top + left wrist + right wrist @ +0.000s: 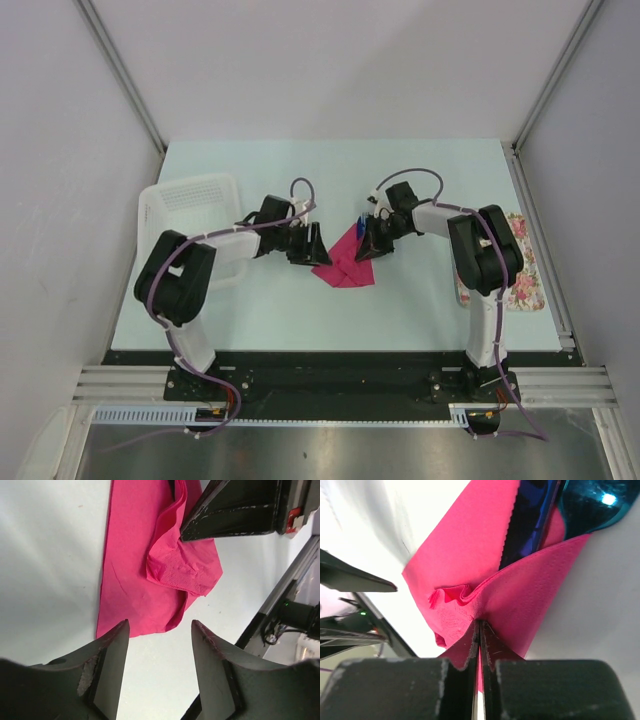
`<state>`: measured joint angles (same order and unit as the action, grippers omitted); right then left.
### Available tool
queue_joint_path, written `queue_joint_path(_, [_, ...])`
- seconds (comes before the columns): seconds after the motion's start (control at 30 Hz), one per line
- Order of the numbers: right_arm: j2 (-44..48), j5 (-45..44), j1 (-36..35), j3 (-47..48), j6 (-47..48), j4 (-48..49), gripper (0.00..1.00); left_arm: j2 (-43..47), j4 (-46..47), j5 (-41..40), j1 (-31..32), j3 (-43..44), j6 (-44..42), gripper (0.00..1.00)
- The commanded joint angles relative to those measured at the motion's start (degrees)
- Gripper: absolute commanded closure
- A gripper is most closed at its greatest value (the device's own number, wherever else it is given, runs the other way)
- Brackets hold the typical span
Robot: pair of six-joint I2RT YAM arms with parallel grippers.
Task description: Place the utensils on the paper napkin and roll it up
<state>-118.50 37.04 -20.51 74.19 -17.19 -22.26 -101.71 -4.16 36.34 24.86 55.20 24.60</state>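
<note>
My right claw (479,626), clamped on a flap of the thin magenta-pink paper napkin (470,555) on the pale table (420,290), must draw it snugly over the slim dark blue utensils (527,525); my left claw (160,627) stands open-jawed alongside.

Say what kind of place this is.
Probably a lab test cell: white panel walls, aluminium framing, and a left arm and right arm bolted to a base plate at the table edge, working a paper napkin.

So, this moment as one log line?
left hand: open | right hand: shut on magenta-pink paper napkin | dark blue utensils: inside napkin fold
</note>
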Motion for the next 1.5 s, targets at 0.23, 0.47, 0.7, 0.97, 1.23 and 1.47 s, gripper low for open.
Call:
queue_joint_path(0.23, [-3.58, -8.47, 4.69, -5.90, -1.09, -0.85, 0.97, -8.67, -9.18, -10.41, 3.53, 12.03, -5.88, 0.49])
queue_joint_path(0.47, [-3.67, -7.95, 4.26, -5.55, -2.06, -0.59, 0.96, -13.86, -13.85, -14.45, 3.18, 17.92, -9.30, 0.78])
queue_joint_path(0.7, [-3.58, -9.52, 3.37, -3.71, -4.87, -0.50, 0.97, -16.50, -13.42, -14.72, 0.72, 21.00, -11.24, 0.92])
queue_joint_path(0.97, [-4.99, -10.84, 3.90, -2.74, -7.59, -0.76, 0.98, -5.70, 6.08, 4.08, -0.34, 9.50, -1.41, 0.48])
queue_joint_path(1.23, [-5.34, -10.58, 3.99, -3.00, -7.59, -0.85, 0.98, -6.57, -1.55, -2.58, 2.47, 9.58, -2.54, 0.42])
queue_joint_path(1.47, [-5.25, -10.76, 3.99, -3.09, -7.16, -0.59, 0.98, -4.20, -8.57, -11.46, 0.19, 8.61, -5.96, 0.41])
